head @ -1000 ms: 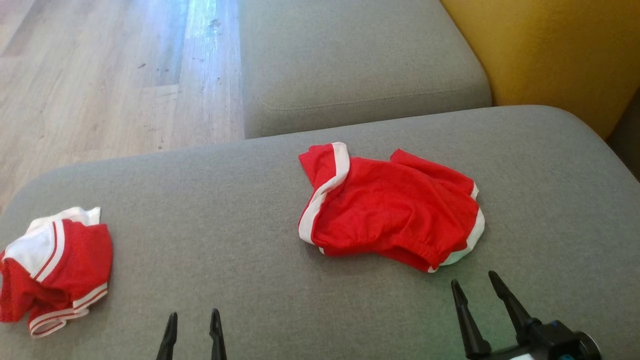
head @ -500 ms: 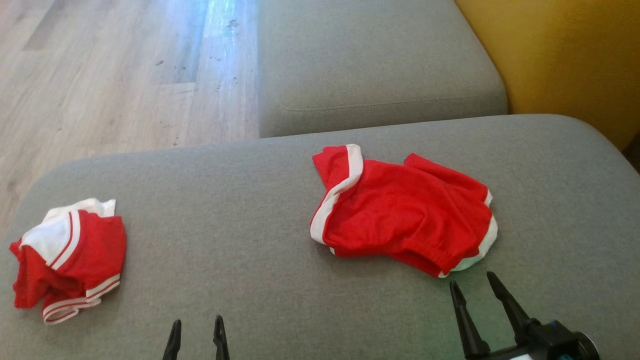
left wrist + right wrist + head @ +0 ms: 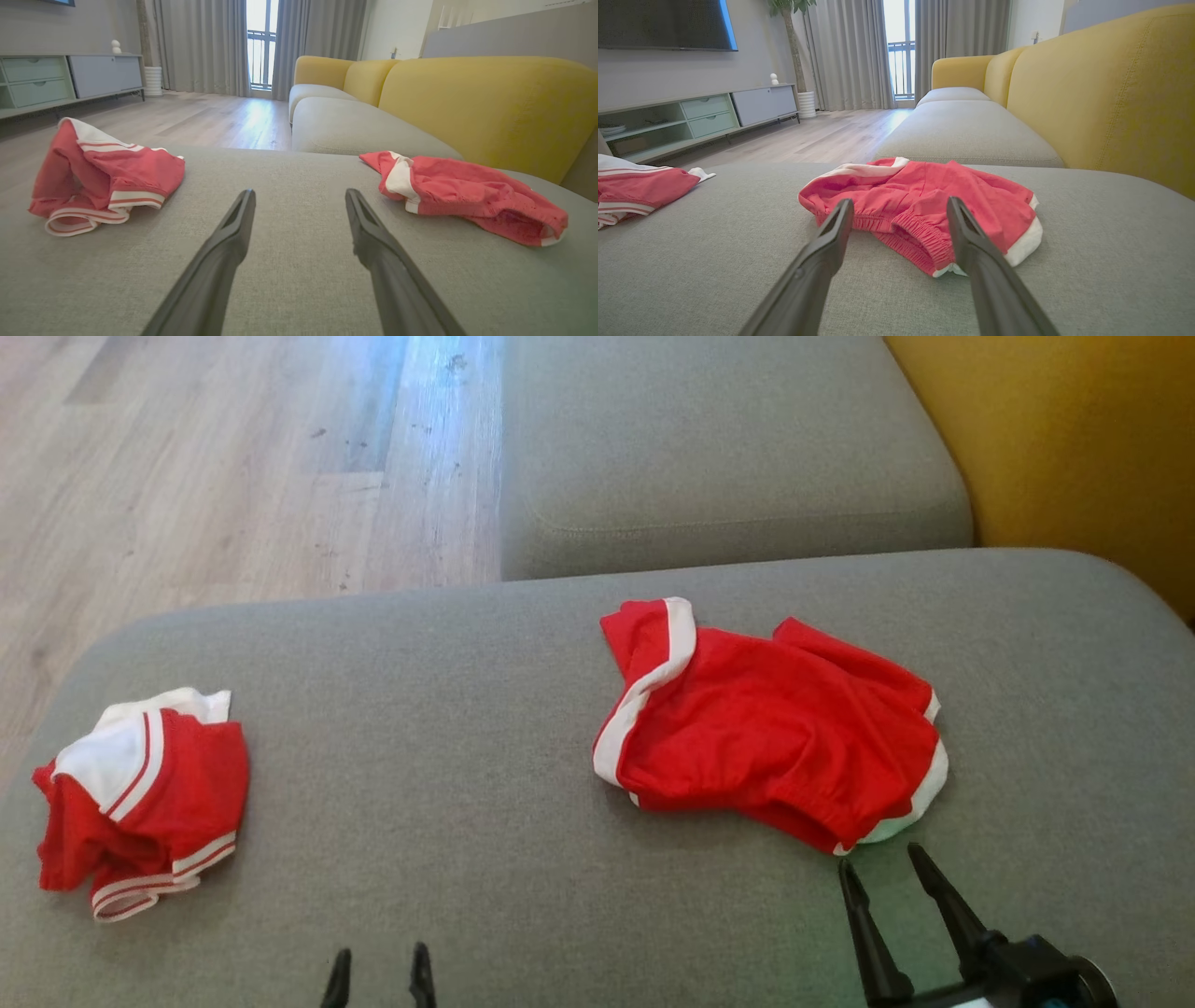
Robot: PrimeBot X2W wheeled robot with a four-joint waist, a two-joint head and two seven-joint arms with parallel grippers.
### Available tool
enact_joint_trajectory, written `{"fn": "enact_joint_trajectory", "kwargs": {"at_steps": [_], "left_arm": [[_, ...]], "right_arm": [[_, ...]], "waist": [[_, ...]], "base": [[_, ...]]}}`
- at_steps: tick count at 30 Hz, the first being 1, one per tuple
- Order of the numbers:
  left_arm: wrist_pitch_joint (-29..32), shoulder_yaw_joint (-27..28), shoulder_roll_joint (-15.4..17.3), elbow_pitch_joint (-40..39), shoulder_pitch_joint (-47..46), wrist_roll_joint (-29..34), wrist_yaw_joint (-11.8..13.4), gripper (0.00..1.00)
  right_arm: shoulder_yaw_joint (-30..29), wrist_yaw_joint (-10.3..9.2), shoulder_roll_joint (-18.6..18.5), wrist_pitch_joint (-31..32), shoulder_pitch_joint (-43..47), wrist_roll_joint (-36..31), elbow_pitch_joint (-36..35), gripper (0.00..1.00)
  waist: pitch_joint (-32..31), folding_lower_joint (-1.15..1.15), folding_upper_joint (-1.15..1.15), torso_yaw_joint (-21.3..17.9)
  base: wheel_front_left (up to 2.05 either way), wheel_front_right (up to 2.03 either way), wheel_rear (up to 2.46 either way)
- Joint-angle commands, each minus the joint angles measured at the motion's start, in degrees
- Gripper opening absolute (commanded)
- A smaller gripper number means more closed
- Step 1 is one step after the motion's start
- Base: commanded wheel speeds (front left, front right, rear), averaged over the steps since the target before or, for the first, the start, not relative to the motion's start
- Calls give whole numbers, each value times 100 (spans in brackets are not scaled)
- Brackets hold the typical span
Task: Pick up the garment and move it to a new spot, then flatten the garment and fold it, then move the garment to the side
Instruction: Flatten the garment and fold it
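The red shorts (image 3: pixel 775 737) with white trim lie crumpled on the grey seat cushion (image 3: pixel 448 728), directly ahead of the right gripper (image 3: pixel 880 859). Their elastic waistband faces the gripper, and the white-edged leg openings lie on the far side and off to its right. The gripper's two dark fingers stand spread apart with nothing between them. Their tips are just short of the waistband edge, and I cannot tell whether they touch the cloth. In the right wrist view the bunched waistband sits in the gap between the two fingers.

The left gripper (image 3: pixel 381 952) is also spread wide and empty, low over bare cushion. The shorts lie ahead of it and to its right, well apart from its tips. A second red and white garment (image 3: pixel 140 793), striped at the hem and heaped up, lies ahead of the left gripper and to its left, also apart from it.

Beyond both grippers a second grey cushion (image 3: pixel 728 439) adjoins the first. A yellow backrest (image 3: pixel 1074 448) rises on the right and a pale wood floor (image 3: pixel 215 457) lies on the left.
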Motion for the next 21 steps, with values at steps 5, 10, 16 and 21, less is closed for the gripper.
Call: {"fn": "enact_joint_trajectory", "kwargs": {"at_steps": [5, 10, 16, 21], "left_arm": [[-56, -107, -58, 214, -396, -31, -340, 100], [-56, -520, -58, 759, -1094, 119, -825, 100], [-56, -1013, -58, 1316, -2160, 528, -1288, 100], [-56, -1430, -55, 1886, -3022, 699, -1509, 100]], "right_arm": [[151, -5, -27, -21, -265, 47, -173, 100], [170, -5, -35, -21, -458, 94, -249, 100], [88, -5, -20, -21, -737, 99, -407, 100], [48, -5, 36, -21, -977, 114, -512, 100]], "waist": [[293, 0, 0, -266], [830, 0, 0, -746], [1546, 0, 0, -1263], [2023, 0, 0, -1724]], "base": [[0, 0, 0], [0, 0, 0], [0, 0, 0], [0, 0, 0]]}}
